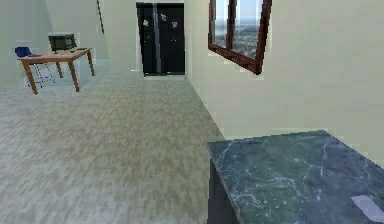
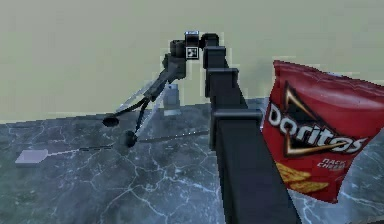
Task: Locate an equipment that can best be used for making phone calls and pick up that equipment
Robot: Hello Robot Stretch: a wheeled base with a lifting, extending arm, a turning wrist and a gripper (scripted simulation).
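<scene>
Slab (image 2: 33, 156), the blade of a spatula, is being seen on the countertop (image 2: 150, 190) at eight o'clock from the gripper (image 2: 121, 130), nothing being held there. Light, stiff, slippery handling is being expected, side edges being favoured.

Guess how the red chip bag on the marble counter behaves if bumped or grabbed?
The red chip bag looks puffed and crinkled, so it is probably light and floppy. It stands upright on its narrow end on the counter, so a nudge from the arm beside it would likely tip it. Its glossy film may be slippery.
</scene>
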